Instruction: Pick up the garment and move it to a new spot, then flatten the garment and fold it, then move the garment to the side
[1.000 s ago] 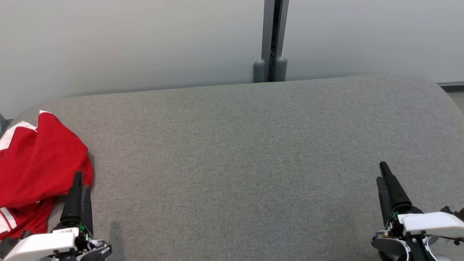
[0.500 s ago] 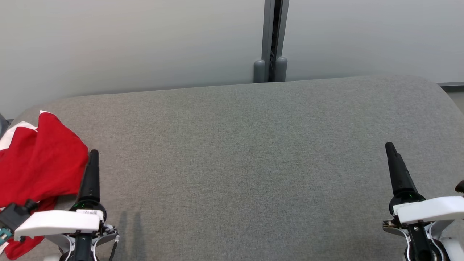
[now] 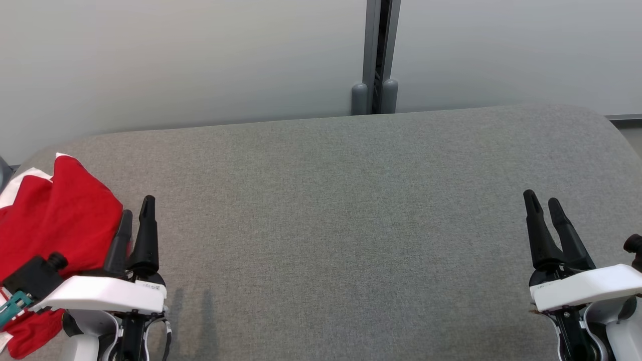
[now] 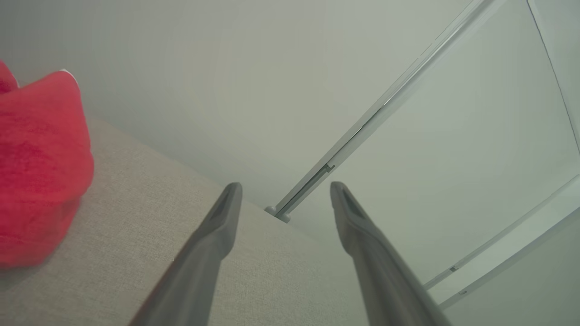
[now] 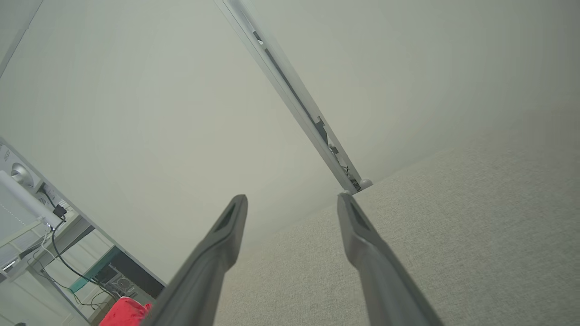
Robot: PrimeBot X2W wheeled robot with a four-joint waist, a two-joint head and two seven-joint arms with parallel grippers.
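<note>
Crumpled in a soft heap, the red garment (image 3: pixel 55 220) has white bands along its edges and folds into rounded lumps. It lies on a grey tabletop (image 3: pixel 341 225) covered in fine woven cloth, flat and with rounded corners. Behind it stands a smooth pale wall with a slim grey metal post (image 3: pixel 376 55).

The left gripper (image 3: pixel 137 206) has long, dark, tapering fingers on a white housing. Its jaws are spread apart with only bare tabletop between them. The garment sits just off the outer side of its left finger, and the left wrist view shows a gap between the two. The right gripper (image 3: pixel 540 197) is the same shape and its jaws also stand apart, holding nothing. The garment is well away beyond its left finger, on the far side of the left gripper.
</note>
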